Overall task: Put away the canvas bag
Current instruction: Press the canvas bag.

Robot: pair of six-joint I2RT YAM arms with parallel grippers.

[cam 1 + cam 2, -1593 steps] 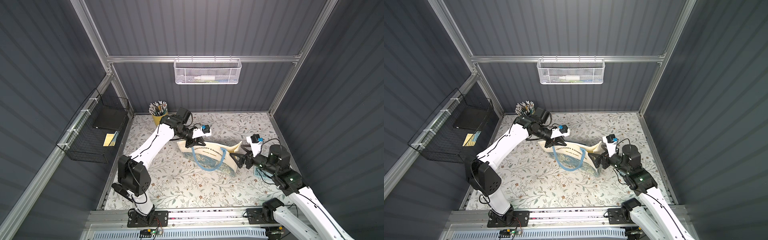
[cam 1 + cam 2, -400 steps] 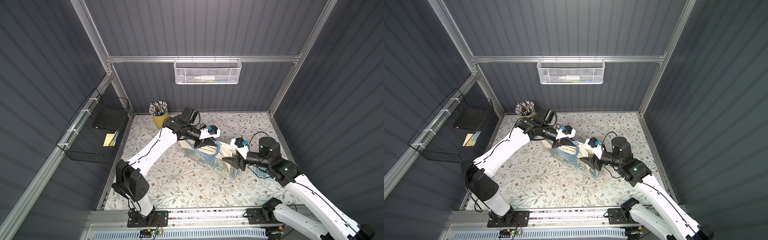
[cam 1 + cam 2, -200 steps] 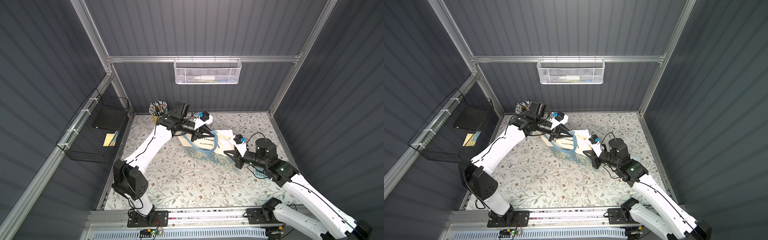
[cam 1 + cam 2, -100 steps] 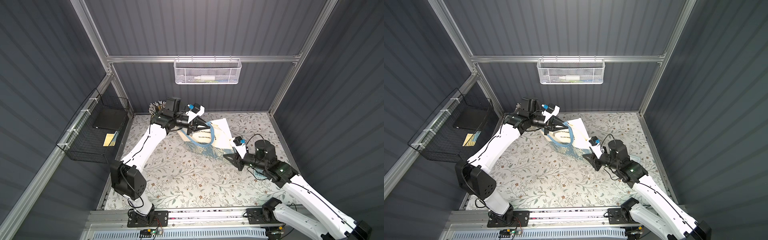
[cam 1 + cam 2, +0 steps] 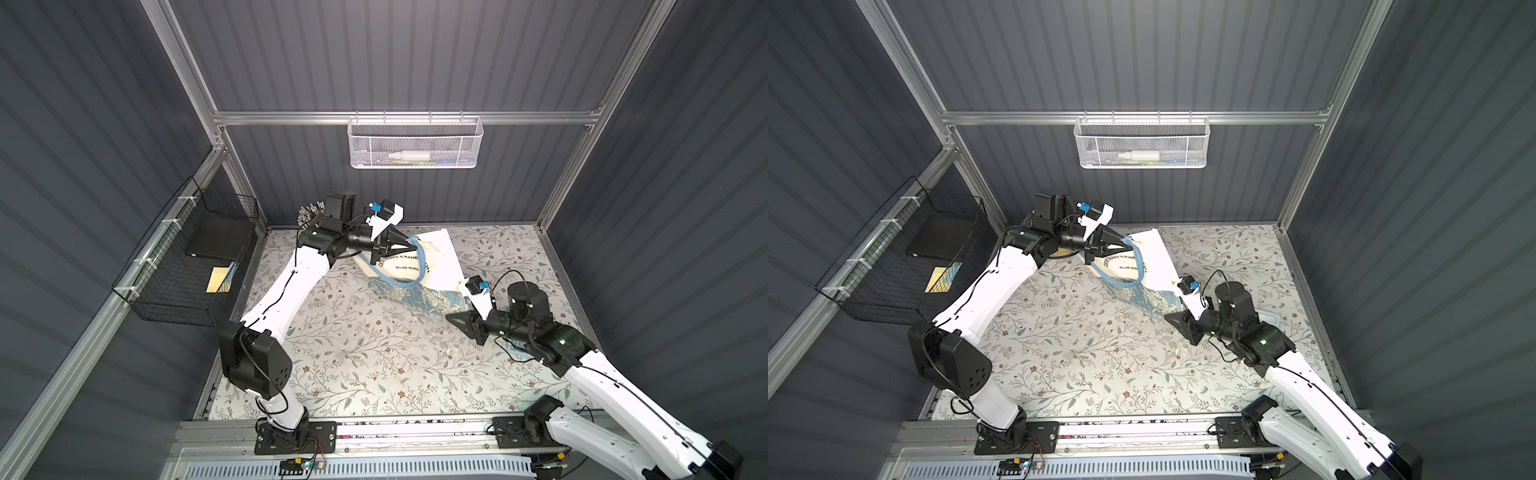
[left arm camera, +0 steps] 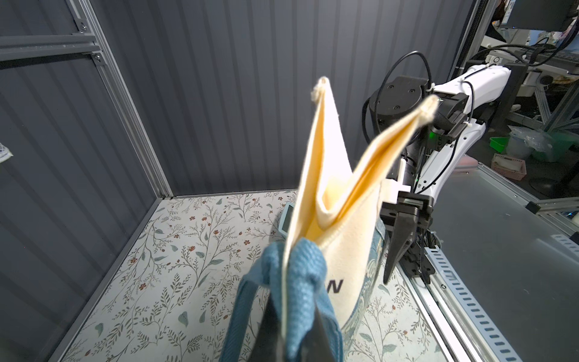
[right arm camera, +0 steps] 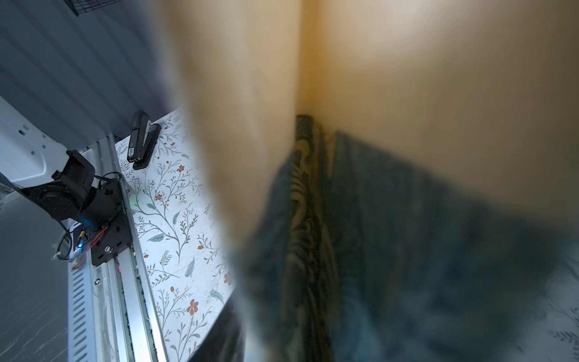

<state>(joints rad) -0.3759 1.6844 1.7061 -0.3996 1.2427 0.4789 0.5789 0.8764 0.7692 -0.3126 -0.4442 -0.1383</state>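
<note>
Higher than before hangs canvas bag (image 5: 437, 266); mesh basket (image 5: 360, 143) holds bottle (image 5: 409, 156).

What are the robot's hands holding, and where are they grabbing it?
The left gripper holds the bag up by its blue handle at the top edge. The right gripper is open beside the bag's bottom and holds nothing.

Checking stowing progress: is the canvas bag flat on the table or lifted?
Lifted, slanted. The left pincer, shut on a blue handle, holds the canvas bag up by its top; whether its bottom touches the table is unclear.
</note>
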